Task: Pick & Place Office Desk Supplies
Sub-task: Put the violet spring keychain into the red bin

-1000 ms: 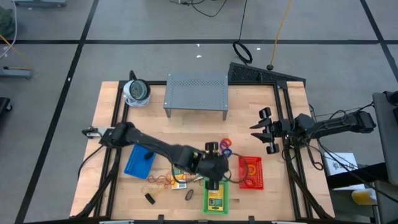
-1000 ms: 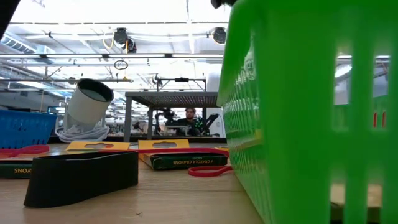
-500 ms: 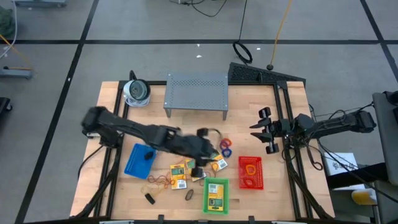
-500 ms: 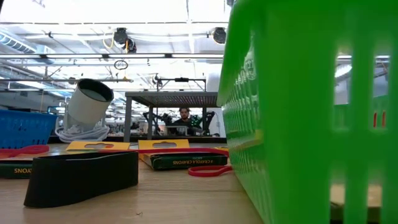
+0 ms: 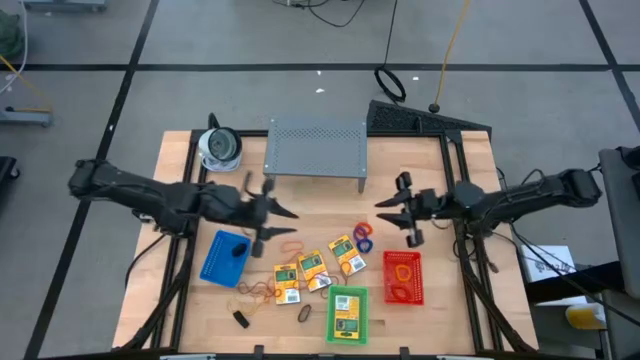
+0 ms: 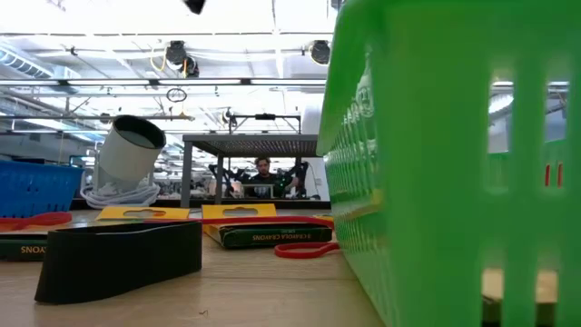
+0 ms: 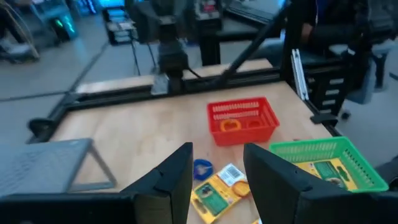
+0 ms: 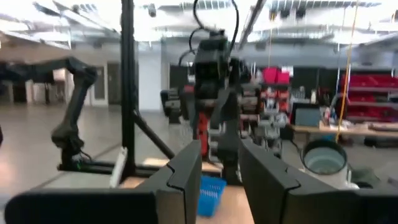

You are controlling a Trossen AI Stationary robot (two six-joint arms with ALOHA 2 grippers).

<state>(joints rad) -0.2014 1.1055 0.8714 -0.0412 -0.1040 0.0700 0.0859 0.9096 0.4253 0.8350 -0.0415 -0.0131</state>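
Observation:
Three yellow-orange crayon boxes (image 5: 312, 268) lie flat on the table's near middle, and another lies in the green basket (image 5: 346, 313). Blue and red rubber bands (image 5: 362, 236) lie beside them, with orange ones at the boxes' left (image 5: 256, 290) and inside the red basket (image 5: 403, 277). A black band loop and a black clip rest near the table's near edge, one more clip in the blue basket (image 5: 224, 258). My left gripper (image 5: 275, 225) hovers open above the wood, left of the boxes. My right gripper (image 5: 390, 212) hangs open right of the table's middle, above the red basket's far side.
The grey perforated shelf (image 5: 315, 148) stands at the far middle, the round white-grey object (image 5: 219, 148) at its left. In the low view the green basket's wall (image 6: 436, 163) fills the right half and a black band loop sits close. Bare wood lies between shelf and supplies.
My left gripper has drawn back from above the green basket, moving toward the table's left and far side, and its arm now stretches higher across the left half. My right gripper has moved a little toward the table's middle.

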